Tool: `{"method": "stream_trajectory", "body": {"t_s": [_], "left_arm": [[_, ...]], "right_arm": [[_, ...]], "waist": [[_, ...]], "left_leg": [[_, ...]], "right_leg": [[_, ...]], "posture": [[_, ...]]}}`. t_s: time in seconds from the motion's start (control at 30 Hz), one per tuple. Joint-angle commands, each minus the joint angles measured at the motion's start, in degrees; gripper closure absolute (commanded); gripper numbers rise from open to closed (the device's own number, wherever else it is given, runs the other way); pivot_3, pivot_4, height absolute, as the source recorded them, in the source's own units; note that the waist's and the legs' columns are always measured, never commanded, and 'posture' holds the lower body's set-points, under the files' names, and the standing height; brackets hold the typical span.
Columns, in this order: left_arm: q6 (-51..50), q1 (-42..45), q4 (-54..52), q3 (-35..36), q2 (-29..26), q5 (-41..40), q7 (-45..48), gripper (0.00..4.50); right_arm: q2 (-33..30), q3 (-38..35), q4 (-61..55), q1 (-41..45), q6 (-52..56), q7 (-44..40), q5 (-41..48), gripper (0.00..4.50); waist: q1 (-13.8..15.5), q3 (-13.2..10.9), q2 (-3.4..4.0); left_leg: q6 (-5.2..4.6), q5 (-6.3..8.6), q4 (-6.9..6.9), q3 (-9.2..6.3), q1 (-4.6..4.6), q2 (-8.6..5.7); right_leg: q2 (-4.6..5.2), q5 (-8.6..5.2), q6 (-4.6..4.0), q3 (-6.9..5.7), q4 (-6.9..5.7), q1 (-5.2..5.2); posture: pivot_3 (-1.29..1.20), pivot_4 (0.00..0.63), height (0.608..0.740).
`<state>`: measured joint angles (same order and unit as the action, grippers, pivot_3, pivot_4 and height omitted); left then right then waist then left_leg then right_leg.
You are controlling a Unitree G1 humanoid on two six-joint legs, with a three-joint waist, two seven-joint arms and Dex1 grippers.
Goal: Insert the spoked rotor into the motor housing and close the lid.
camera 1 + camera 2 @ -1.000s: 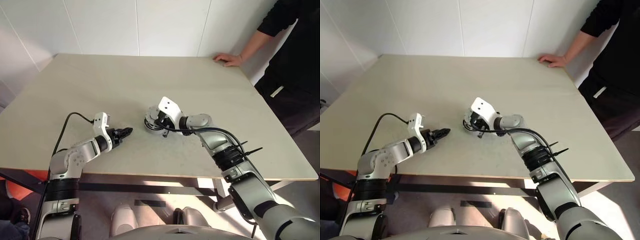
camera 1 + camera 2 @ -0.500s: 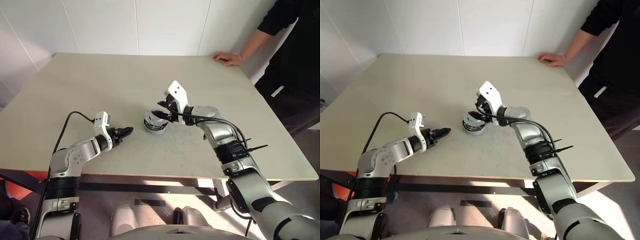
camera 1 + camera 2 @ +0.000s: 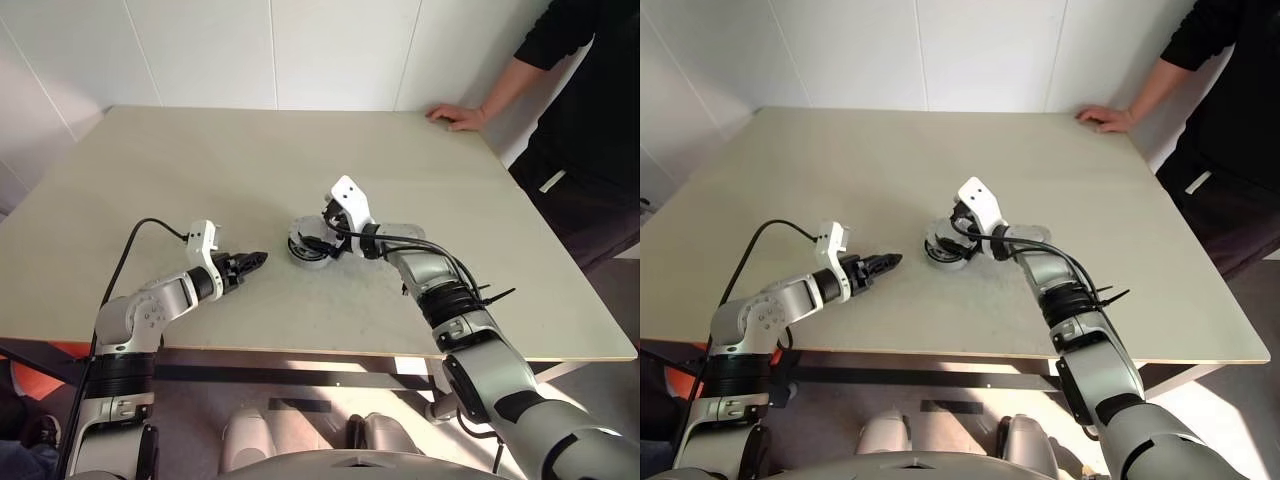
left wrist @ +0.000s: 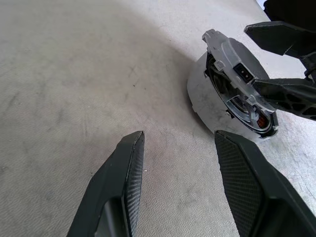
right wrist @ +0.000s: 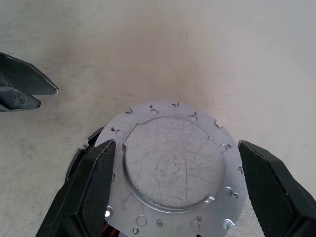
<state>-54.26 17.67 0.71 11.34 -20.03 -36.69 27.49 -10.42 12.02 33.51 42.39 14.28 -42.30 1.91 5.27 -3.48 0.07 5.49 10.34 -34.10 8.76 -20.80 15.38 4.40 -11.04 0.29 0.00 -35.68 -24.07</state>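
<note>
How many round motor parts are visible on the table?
2: the lid, silver face up, resting askew on the motor housing mid-table between the open right gripper fingers. The rotor may be hidden inside.

Item count: one round silver-grey motor housing with copper-red windings [image 4: 249, 106]; one flat silver-grey metal lid disc [image 5: 175, 165]; one beige rectangular table [image 3: 200, 180]; two black two-fingered grippers, left [image 3: 255, 260] and right [image 3: 318, 238]; one person's hand [image 3: 455, 118].

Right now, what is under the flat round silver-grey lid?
The silver-grey lid lies plain face up on the silver-grey round motor housing, whose copper-red windings show at one edge. The rest inside is covered.
</note>
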Motion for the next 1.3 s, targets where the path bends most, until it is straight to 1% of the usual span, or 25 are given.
{"method": "stream_trajectory", "body": {"t_s": [0.03, 0.2, 0.3, 0.4, 0.67, 0.83, 0.9, 0.97, 1.03, 1.3], "left_arm": [[0.4, 1.0, -1.7, 0.6, -0.7, -0.4, 0.4, 2.13], [0.4, 0.9, -1.6, 0.7, -0.8, -0.4, 0.3, 2.13], [0.5, 1.0, -1.4, 0.8, -0.8, -0.3, 0.1, 2.13], [0.6, 1.2, -1.3, 0.8, -0.8, -0.2, 0.0, 2.13], [0.6, 1.4, -0.9, 0.9, -0.9, -0.1, -0.2, 2.13], [0.8, 1.3, -0.7, 0.8, -0.6, 0.1, -0.3, 2.13], [0.9, 1.2, -0.7, 0.7, -0.5, 0.1, -0.3, 2.13], [0.9, 1.2, -0.8, 0.7, -0.4, 0.1, -0.3, 2.13], [0.9, 1.2, -0.8, 0.7, -0.4, 0.1, -0.3, 2.13], [0.8, 0.7, -0.9, 0.5, -0.4, 0.3, -0.3, 2.13]], "right_arm": [[0.4, -0.2, -1.7, 0.6, 0.2, -0.8, 0.4, 0.03], [0.6, -0.7, -0.7, 0.6, 0.6, -0.5, 0.4, 0.03], [0.6, -1.0, -0.1, 0.8, 0.7, -0.2, 0.5, 0.61], [0.4, -1.0, 0.0, 0.8, 1.0, -0.4, 0.4, 1.59], [0.2, -0.8, -0.6, 0.5, 1.1, -0.8, 0.3, 1.59], [0.4, -1.4, -1.7, 0.6, 2.7, -3.4, 2.1, 1.59], [0.2, -1.1, -2.0, 0.4, 2.7, -4.2, 1.8, 1.23], [0.3, -1.1, -1.7, 0.4, 2.3, -3.8, 1.1, 0.75], [0.5, -1.1, -0.8, 0.6, 1.5, -2.3, 0.2, 0.05], [1.1, -0.6, 1.5, 0.9, -0.5, -1.2, -1.1, 0.02]], "waist": [[0.0, 0.0, 0.00], [0.0, 0.0, 0.00], [0.0, 0.0, 0.00], [0.0, 0.0, 0.00], [0.0, 0.0, 0.00], [0.0, 0.0, 0.00], [0.0, 0.0, 0.00], [0.0, 0.0, 0.00], [0.0, 0.0, 0.00], [0.0, 0.0, 0.00]], "left_leg": [[0.00, 0.00, 0.00, 0.00, 0.00, 0.00], [0.00, 0.00, 0.00, 0.00, 0.00, 0.00], [0.00, 0.00, 0.00, 0.00, 0.00, 0.00], [0.00, 0.00, 0.00, 0.00, 0.02, 0.00], [0.00, 0.00, 0.00, 0.00, 0.02, 0.00], [-0.01, 0.00, 0.01, 0.00, 0.02, 0.00], [0.00, 0.00, 0.01, 0.00, 0.02, 0.00], [0.00, 0.00, 0.02, 0.00, 0.02, 0.00], [0.00, 0.00, 0.02, 0.00, 0.02, 0.00], [0.00, 0.00, 0.03, 0.00, 0.02, 0.00]], "right_leg": [[0.00, 0.00, 0.00, 0.00, 0.00, 0.00], [0.00, 0.00, 0.00, 0.00, 0.00, 0.00], [0.00, 0.00, 0.00, 0.00, 0.00, 0.00], [0.00, 0.00, 0.00, 0.00, 0.00, 0.01], [0.00, 0.00, 0.00, 0.00, -0.01, 0.00], [0.00, 0.00, 0.00, 0.00, 0.00, 0.00], [0.00, 0.00, 0.00, 0.00, 0.00, 0.00], [0.00, 0.00, 0.00, 0.00, 0.00, 0.00], [0.00, 0.00, 0.00, 0.00, 0.00, 0.00], [0.00, 0.00, 0.00, 0.00, 0.01, -0.01]], "posture": [[0.00, 0.000, 0.740], [0.00, 0.000, 0.740], [0.00, 0.000, 0.740], [0.00, 0.000, 0.740], [0.00, 0.000, 0.740], [0.00, 0.000, 0.740], [0.00, 0.000, 0.740], [0.00, 0.000, 0.740], [0.00, 0.000, 0.740], [0.00, 0.000, 0.740]]}}
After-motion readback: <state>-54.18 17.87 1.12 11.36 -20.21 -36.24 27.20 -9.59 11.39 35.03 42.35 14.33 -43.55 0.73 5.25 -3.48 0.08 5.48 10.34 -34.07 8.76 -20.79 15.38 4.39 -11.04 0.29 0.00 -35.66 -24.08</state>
